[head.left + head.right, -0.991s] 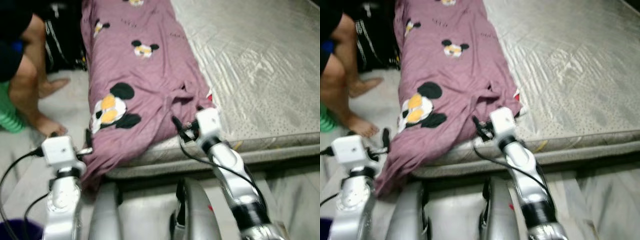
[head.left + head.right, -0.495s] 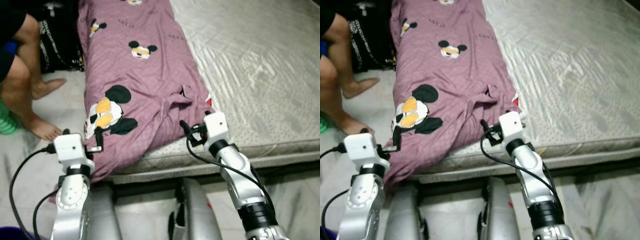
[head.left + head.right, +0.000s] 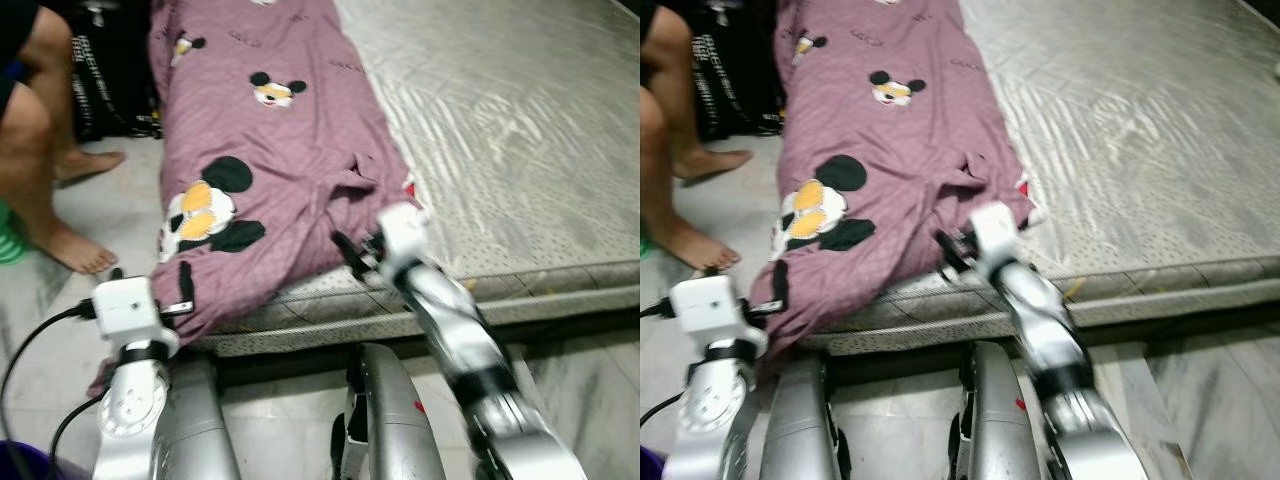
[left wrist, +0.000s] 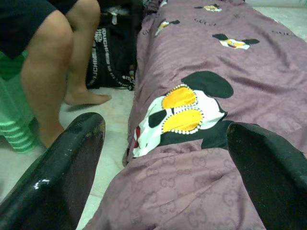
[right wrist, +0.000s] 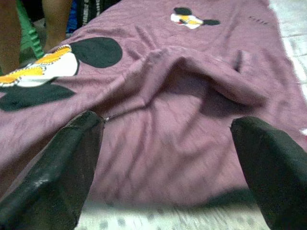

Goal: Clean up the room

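A: Blanket position?
B: Purple blanket [image 3: 270,150] lies along the mattress [image 3: 500,120] left edge, its corner hanging over.
A: Grippers?
B: Left gripper [image 4: 163,167] and right gripper [image 5: 163,158] both have fingers spread wide, poised at the blanket's near end. Person's legs [image 3: 45,150] stand nearby.

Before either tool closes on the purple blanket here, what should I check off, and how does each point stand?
1. Left tool open: ok, fingers spread wide in the left wrist view.
2. Right tool open: ok, fingers apart.
3. Purple blanket in front of both tools: ok, cloth lies between each pair of fingers in the wrist views.
4. Cloth already touched: cannot tell; the left fingers overlap the hanging edge, contact is unclear.
5. Person clear of the work area: not ok, bare legs stand on the floor beside the blanket's left side.
6. Blanket free to lift: cannot tell; a red bit peeks out at its edge on the mattress.
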Tool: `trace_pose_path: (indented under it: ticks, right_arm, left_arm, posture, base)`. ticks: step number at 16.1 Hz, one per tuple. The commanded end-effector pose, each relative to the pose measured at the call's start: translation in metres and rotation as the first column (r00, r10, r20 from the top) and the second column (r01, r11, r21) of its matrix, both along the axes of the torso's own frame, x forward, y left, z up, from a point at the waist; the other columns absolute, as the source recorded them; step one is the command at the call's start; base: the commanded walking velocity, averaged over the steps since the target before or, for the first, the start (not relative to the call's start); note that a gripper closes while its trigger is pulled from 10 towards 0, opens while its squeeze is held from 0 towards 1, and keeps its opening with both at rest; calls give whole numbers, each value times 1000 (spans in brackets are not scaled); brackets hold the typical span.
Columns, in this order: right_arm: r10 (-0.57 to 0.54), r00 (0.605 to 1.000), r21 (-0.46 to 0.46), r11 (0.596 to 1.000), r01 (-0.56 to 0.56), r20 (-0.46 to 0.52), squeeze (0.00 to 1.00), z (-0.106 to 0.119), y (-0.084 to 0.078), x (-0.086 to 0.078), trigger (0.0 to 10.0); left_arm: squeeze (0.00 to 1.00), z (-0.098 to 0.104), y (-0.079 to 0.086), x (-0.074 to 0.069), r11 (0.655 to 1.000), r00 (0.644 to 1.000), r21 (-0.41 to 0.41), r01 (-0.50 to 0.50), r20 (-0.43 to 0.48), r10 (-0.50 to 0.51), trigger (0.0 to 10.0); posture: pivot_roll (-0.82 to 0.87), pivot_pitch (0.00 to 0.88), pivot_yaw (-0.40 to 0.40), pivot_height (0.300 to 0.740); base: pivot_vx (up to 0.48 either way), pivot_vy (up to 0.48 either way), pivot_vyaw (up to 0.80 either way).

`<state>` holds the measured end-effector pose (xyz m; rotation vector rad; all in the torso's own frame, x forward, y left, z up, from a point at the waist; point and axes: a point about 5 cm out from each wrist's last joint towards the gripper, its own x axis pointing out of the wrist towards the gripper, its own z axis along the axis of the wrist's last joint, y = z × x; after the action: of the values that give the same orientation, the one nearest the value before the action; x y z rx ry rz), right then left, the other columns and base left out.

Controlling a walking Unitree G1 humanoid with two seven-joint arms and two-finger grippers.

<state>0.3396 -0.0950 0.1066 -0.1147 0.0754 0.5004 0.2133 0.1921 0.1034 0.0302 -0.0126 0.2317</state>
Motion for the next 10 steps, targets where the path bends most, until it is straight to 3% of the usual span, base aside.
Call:
trace_pose_path:
  ticks: [1, 3, 5, 7, 10]
  right_arm:
    - [-5, 1000, 8, 1000, 5, 2, 0, 0, 5, 3, 10000]
    - [-23, 999, 47, 999, 25, -28, 0, 4, 23, 14, 10000]
    - [-26, 1000, 7, 1000, 26, 0, 0, 9, 36, 18, 10000]
    - [-132, 991, 69, 989, 132, -2, 0, 16, 35, 25, 10000]
    - [-234, 972, 71, 970, 231, 33, 0, 24, 22, 32, 10000]
  left_arm:
    - [0, 3, 1, -4, 1000, 1000, 10, -15, -5, 15, 10000]
    - [0, 5, 4, -13, 999, 999, 22, -31, -14, 32, 10000]
    - [0, 8, 7, -18, 999, 999, 31, -40, -17, 41, 10000]
    - [0, 9, 8, -21, 998, 999, 35, -44, -20, 45, 10000]
    - [0, 8, 3, -21, 999, 999, 32, -35, -29, 36, 10000]
  posture:
    - [129, 168, -92, 554]
    - [185, 181, -95, 554]
    - [208, 189, -94, 554]
    - [220, 197, -89, 554]
    - [218, 201, -84, 554]
  base:
    - [0, 0, 0]
    - [0, 0, 0]
    - [0, 0, 397]
    - [0, 0, 391]
    - [0, 0, 0]
